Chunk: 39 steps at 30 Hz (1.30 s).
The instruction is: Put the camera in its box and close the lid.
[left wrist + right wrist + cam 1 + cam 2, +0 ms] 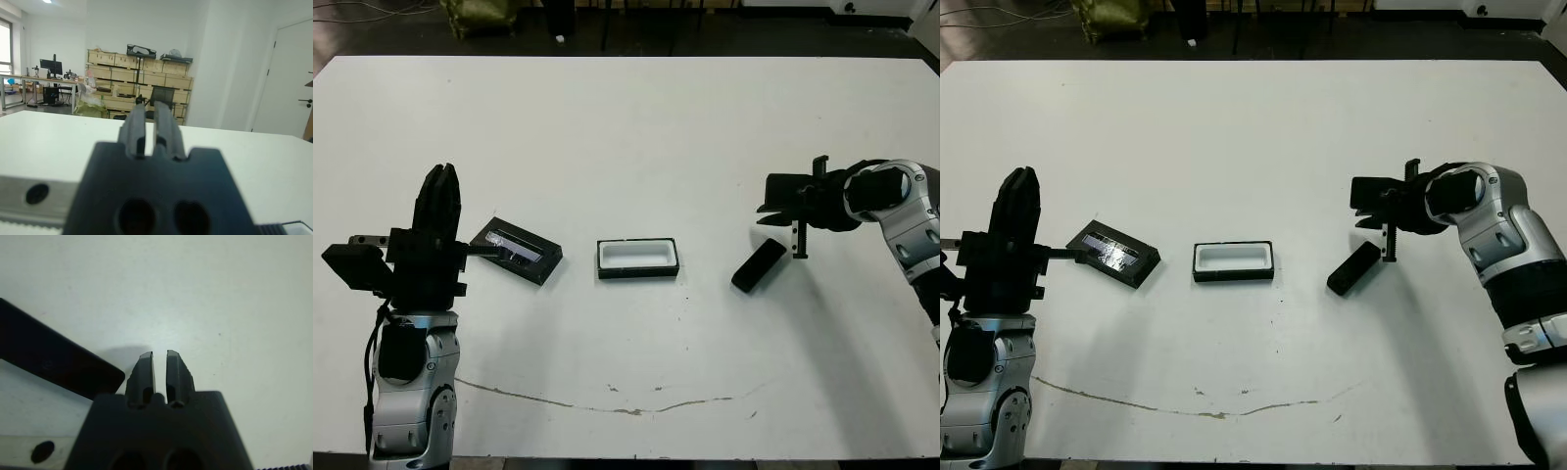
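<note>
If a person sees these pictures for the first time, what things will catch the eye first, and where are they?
Three small dark things lie in a row on the white table: the lid with its shiny strip on the robot's left, the open white-lined box in the middle, and the camera on the right. The right tool points down just beside the camera; the left tool points upward near the lid.

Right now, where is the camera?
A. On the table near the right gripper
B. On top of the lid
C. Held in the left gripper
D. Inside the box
A: the camera lies on the table by the right gripper, apart from the empty box.
</note>
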Available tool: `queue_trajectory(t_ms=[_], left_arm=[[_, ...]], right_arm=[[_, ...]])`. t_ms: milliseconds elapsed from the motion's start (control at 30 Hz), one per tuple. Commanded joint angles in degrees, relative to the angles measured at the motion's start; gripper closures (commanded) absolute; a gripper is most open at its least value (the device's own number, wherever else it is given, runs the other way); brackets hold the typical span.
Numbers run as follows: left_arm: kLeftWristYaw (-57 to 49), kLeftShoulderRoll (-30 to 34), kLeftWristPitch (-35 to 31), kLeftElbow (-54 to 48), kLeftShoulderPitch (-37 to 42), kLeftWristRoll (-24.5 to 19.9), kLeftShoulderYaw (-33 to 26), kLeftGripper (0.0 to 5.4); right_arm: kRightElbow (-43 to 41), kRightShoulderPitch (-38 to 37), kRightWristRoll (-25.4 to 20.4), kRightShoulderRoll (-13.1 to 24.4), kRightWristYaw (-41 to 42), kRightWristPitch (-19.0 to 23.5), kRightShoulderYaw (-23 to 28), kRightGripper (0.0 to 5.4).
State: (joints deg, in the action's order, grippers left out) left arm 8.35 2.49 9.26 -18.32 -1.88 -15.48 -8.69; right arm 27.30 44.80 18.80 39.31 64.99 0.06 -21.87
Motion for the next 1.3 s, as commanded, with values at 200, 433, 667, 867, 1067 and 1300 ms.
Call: queue_trajectory(t_ms=[200,433,667,867,1067,1300], left_arm=[[0.09,0.17,-0.73,0.05,-1.04,-0.32,0.04,5.37],[0.12,0.10,-0.65,0.17,-1.02,-0.28,0.07,5.37],[0.05,0.20,-0.89,0.11,-1.08,-0.68,0.00,5.37],[-0.83,0.24,-0.61,-0.21,-1.39,0.84,0.13,5.37],[-0.05,0.24,-0.35,0.03,-1.42,0.12,-0.16,5.37],[-0.18,0.13,-0.58,-0.16,-1.51,-0.34,-0.21,5.37]], right_arm=[[1.77,-0.88,-0.65,-0.44,2.32,-0.72,-0.63,5.40],[1.91,-1.77,-1.24,-0.29,2.82,-2.11,-0.62,5.40],[0.26,-3.01,-1.75,0.54,3.87,-2.34,-0.47,5.40],[0.22,-4.17,-3.00,1.33,4.25,-5.04,0.09,5.40],[1.06,-4.77,-4.31,1.64,5.20,-5.77,0.29,5.40],[0.20,-5.51,-4.87,2.62,6.50,-2.75,0.78,5.40]])
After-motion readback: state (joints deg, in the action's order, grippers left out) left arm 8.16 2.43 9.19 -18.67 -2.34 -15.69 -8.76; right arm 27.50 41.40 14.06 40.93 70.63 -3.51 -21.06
